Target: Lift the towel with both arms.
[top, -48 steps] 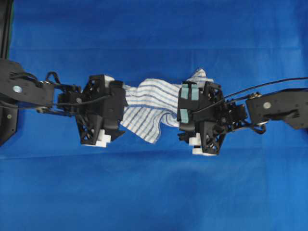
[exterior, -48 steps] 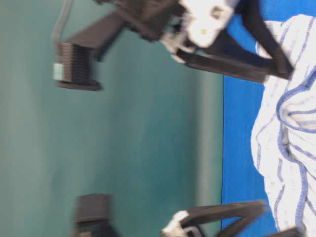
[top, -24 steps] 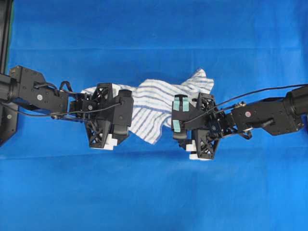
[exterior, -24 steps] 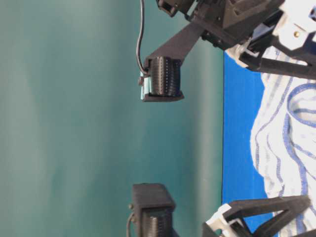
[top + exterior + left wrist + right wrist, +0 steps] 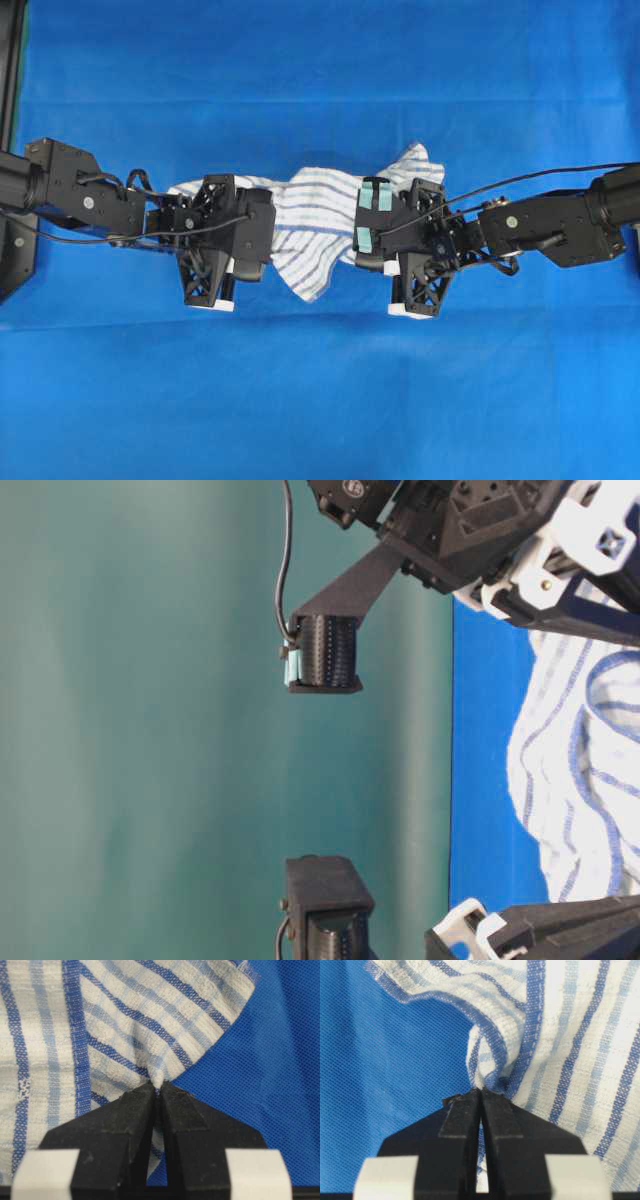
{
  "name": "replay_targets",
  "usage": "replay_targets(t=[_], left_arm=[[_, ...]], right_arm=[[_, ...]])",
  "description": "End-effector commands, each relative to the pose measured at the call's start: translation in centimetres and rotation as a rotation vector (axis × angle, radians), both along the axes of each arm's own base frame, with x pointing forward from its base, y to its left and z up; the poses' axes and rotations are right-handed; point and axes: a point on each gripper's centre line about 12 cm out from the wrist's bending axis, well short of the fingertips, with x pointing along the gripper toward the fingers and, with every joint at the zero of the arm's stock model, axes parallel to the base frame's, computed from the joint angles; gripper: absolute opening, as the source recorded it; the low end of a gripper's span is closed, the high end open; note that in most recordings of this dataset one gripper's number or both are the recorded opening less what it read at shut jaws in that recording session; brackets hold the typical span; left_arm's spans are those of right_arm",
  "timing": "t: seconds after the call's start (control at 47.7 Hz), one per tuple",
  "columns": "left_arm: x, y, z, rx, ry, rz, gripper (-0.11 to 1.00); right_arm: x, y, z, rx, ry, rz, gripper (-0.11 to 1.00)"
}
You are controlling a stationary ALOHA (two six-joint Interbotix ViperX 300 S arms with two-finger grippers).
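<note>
The towel (image 5: 312,215), white with thin blue and grey stripes, lies crumpled on the blue cloth between the two arms. My left gripper (image 5: 222,235) sits over its left end and my right gripper (image 5: 405,245), marked with teal tape, over its right end. In the left wrist view the left gripper (image 5: 157,1087) is shut on a pinched fold of the towel (image 5: 125,1020). The right gripper (image 5: 481,1091) is likewise shut on a bunched hem of the towel (image 5: 570,1035). From table level the towel (image 5: 590,770) still rests on the cloth.
The plain blue cloth (image 5: 320,400) covers the whole table. A black frame (image 5: 10,150) runs along the left edge. The right arm's cable (image 5: 540,180) hangs above the cloth. A green wall (image 5: 200,730) fills the table-level background.
Both arms came down onto the towel's ends, then both grippers went from open to shut, each pinching a fold. The towel's right side has bunched slightly.
</note>
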Motion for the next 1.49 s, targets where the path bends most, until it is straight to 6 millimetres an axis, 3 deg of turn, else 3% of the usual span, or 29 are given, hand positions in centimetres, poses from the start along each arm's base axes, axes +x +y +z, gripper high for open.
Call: replay_targets(t=[0.0, 0.168, 0.294, 0.587, 0.965, 1.175, 1.469], left_arm=[[0.0, 0.4, 0.3, -0.001, -0.003, 0.013, 0.02], [0.1, 0.6, 0.6, -0.001, -0.012, 0.02, 0.02], [0.3, 0.7, 2.9, -0.006, -0.048, 0.025, 0.02], [-0.6, 0.8, 11.4, -0.014, -0.178, 0.031, 0.02], [-4.2, 1.8, 23.4, -0.012, -0.338, 0.06, 0.02], [-6.0, 1.7, 28.5, -0.01, -0.445, 0.058, 0.02], [-7.3, 1.7, 35.0, -0.007, -0.545, 0.055, 0.02]], right_arm=[[0.5, -0.1, 0.8, 0.002, -0.029, -0.002, 0.01], [0.7, -0.1, 1.1, 0.002, -0.038, -0.001, 0.01], [1.0, -0.1, 2.7, 0.001, -0.07, -0.006, 0.01], [0.5, -0.7, 11.1, -0.046, -0.171, -0.023, 0.01], [-0.8, -1.9, 22.7, -0.139, -0.234, -0.066, 0.01], [-1.1, -2.4, 28.9, -0.204, -0.254, -0.059, 0.01], [-1.7, -2.2, 35.5, -0.258, -0.293, -0.036, 0.01]])
